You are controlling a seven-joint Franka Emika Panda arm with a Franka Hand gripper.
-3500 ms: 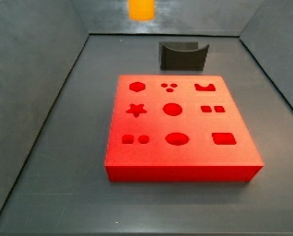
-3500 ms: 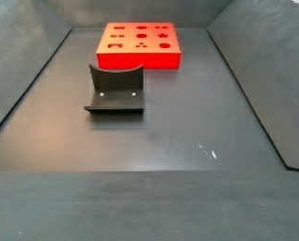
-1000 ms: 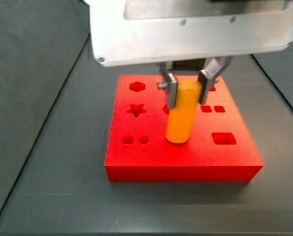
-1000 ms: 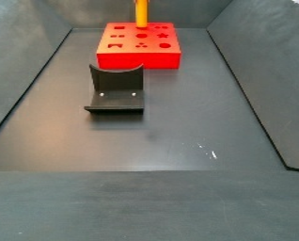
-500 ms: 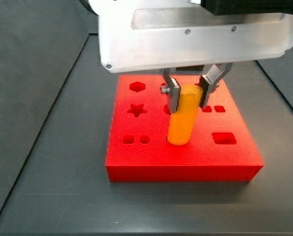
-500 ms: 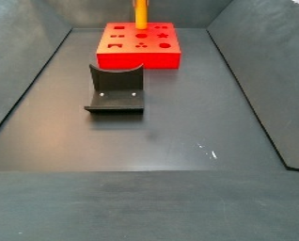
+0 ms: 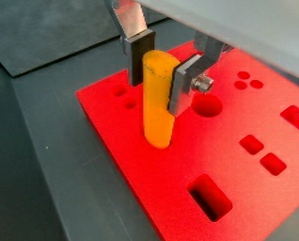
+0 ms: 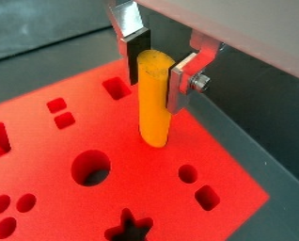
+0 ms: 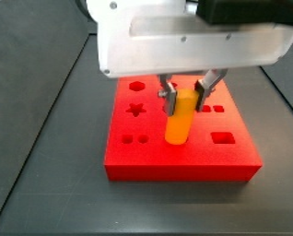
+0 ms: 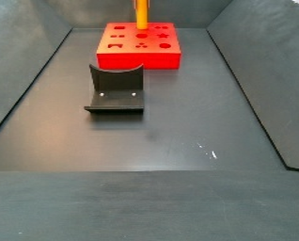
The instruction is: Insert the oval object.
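Note:
My gripper [image 7: 161, 68] is shut on the oval object [image 7: 157, 104], a smooth orange-yellow peg held upright by its upper end. It also shows in the wrist view [image 8: 153, 99] and in both side views [image 9: 179, 118] [image 10: 139, 13]. The peg's lower end hangs at the top face of the red block [image 9: 186, 157], over its middle front row. I cannot tell whether the tip touches the block or has entered a hole. The oval hole is hidden behind the peg in a side view. The fingers [image 8: 183, 80] clamp the peg from both sides.
The red block [image 10: 139, 52] has several shaped holes: a round hole [image 8: 90, 168], a star [image 9: 136, 110], a hexagon [image 9: 136, 87] and rectangles [image 9: 223, 139]. The dark fixture [image 10: 116, 89] stands on the floor apart from the block. Dark walls enclose the floor.
The gripper came down from above with the peg and now holds it over the block; in the last half second the peg sank slightly and shifted a little.

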